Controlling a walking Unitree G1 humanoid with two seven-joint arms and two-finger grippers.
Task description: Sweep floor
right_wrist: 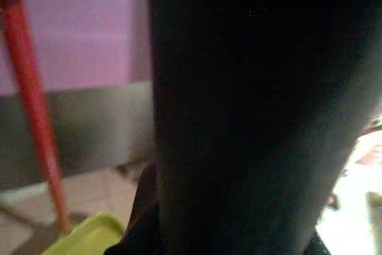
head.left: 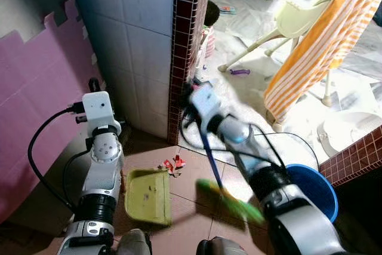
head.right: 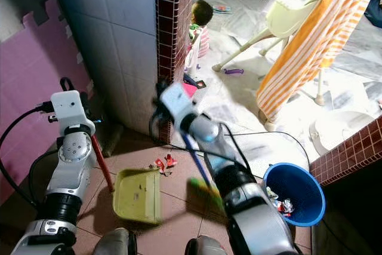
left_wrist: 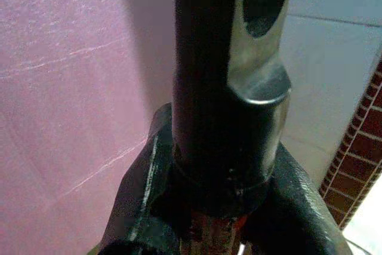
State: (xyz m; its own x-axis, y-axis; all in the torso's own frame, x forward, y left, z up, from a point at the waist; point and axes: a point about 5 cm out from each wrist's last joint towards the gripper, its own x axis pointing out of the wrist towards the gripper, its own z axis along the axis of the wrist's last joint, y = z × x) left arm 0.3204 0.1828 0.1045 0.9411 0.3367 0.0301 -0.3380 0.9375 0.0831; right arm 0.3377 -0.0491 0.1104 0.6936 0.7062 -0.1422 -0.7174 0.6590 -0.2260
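- Left arm is up beside the pink foam wall (head.left: 36, 106), the left claw (left_wrist: 224, 207) pointing about level at the top of the red dustpan handle (head.right: 101, 162).
- In the left wrist view the black fingers (left_wrist: 143, 195) sit on either side of a dark shaft, clamped on it, with a bit of red showing at the base.
- That handle slants down to the yellow-green dustpan (head.left: 147, 195), which lies flat on the tiled floor (head.left: 185, 219), mouth toward the broom.
- Right arm reaches forward across the middle, blurred with motion; the right claw (head.left: 200, 111) is at the top of the blue broom handle (head.left: 210, 159).
- I cannot tell whether the right claw's fingers are closed on it: the right wrist view is mostly a dark mass.
- The broom's green bristles (head.left: 230, 201) are smeared, low over the floor just right of the dustpan.
- Red scraps of litter (head.left: 172, 164) lie on the tiles at the far edge of the dustpan, near the brick-tiled pillar (head.left: 185, 46).
- A blue bin (head.right: 293, 194) with rubbish inside stands to the right.
- Beyond the pillar, a small child (head.right: 200, 28) sits on the pale floor, near a high chair (head.left: 286, 25) draped with an orange striped cloth (head.left: 322, 46).
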